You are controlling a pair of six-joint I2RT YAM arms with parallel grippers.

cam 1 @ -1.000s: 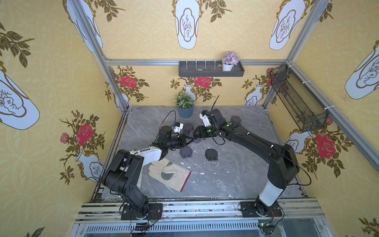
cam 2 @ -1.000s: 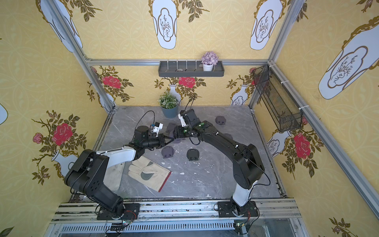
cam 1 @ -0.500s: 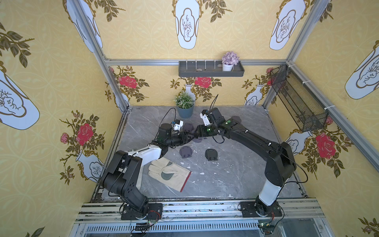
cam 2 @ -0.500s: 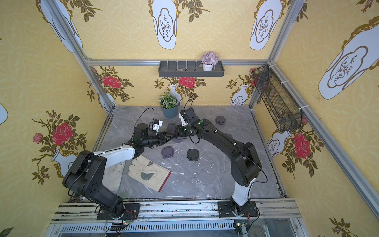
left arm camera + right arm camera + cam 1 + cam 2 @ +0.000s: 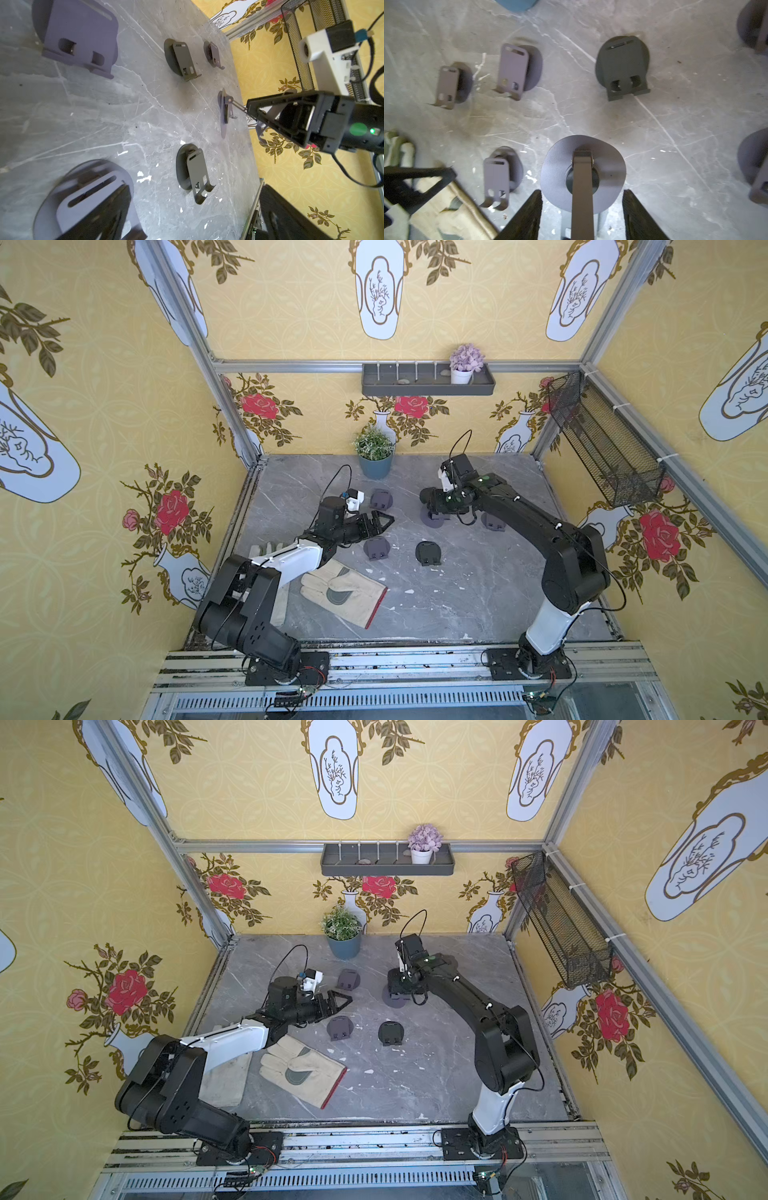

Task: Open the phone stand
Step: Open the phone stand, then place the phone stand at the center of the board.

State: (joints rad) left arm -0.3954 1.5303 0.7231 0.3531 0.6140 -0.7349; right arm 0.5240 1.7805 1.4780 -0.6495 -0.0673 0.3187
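A little back from the middle of the grey surface [image 5: 478,597] is the phone stand [image 5: 560,164] with its arm lifted off the base, so it is opened. The right fingers [image 5: 529,216] reach down on either side of that arm, part-way apart; whether they pinch the stand's plate I cannot tell. The left fingers [image 5: 425,172] are spread wide and hold nothing, well clear of the stand and above the surface near a glove [image 5: 343,593]. A second glove [image 5: 266,549] lies partly under the left arm [image 5: 291,558]. Around the phone stand, other stands [image 5: 428,552] are scattered, some folded flat and some with the plate tipped up. At the back edge a blue pot [image 5: 375,467] holds a green plant [image 5: 372,443]. Above it on the back wall a grey shelf [image 5: 428,388] carries a white pot [image 5: 461,376] of purple flowers [image 5: 467,356] and a small pale stone [image 5: 402,381]. A black wire basket [image 5: 602,448] hangs on the wall at the robot's right; what lies in it I cannot tell.
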